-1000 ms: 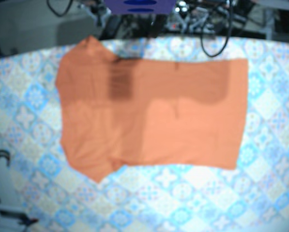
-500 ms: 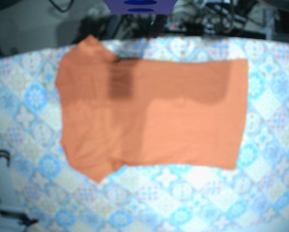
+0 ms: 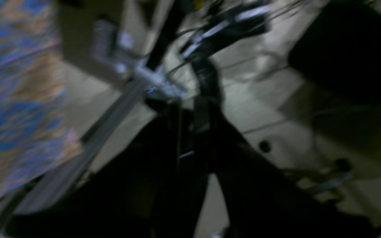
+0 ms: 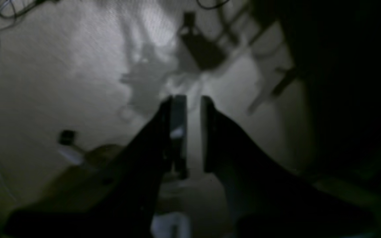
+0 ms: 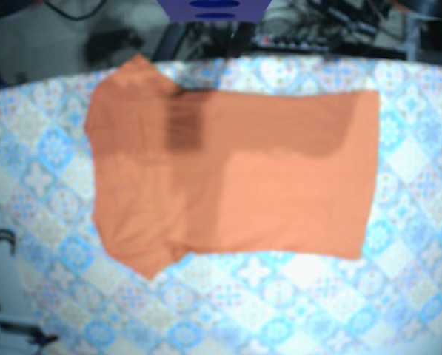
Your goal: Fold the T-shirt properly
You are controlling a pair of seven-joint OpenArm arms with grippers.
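Base view: an orange T-shirt (image 5: 280, 185) lies flat in the middle of the tablecloth (image 5: 295, 296), which has a blue tile pattern.
T-shirt lie: the sleeves point toward this view's left and the straight hem runs down its right side. One sleeve tip is at the far edge, the other at the near edge.
T-shirt surface: a darker band runs along the far side and a darker patch sits near the collar. The cloth is only in shadow there, and the picture is too soft to show any small creases.
Far edge: cables (image 5: 332, 29) and a blue-violet part (image 5: 213, 7) stand behind the table.
Left gripper (image 3: 187, 107): dark fingers point out past the table's edge toward the floor, with a strip of the patterned cloth at the left of its view and a metal bar (image 3: 111, 112) beside it. Blur hides the jaws, so I cannot tell how they stand.
Right gripper (image 4: 193, 99): it hangs over grey floor (image 4: 61, 66), well off the shirt. The jaws stand narrowly apart, pale floor shows through the slit, and nothing is held.
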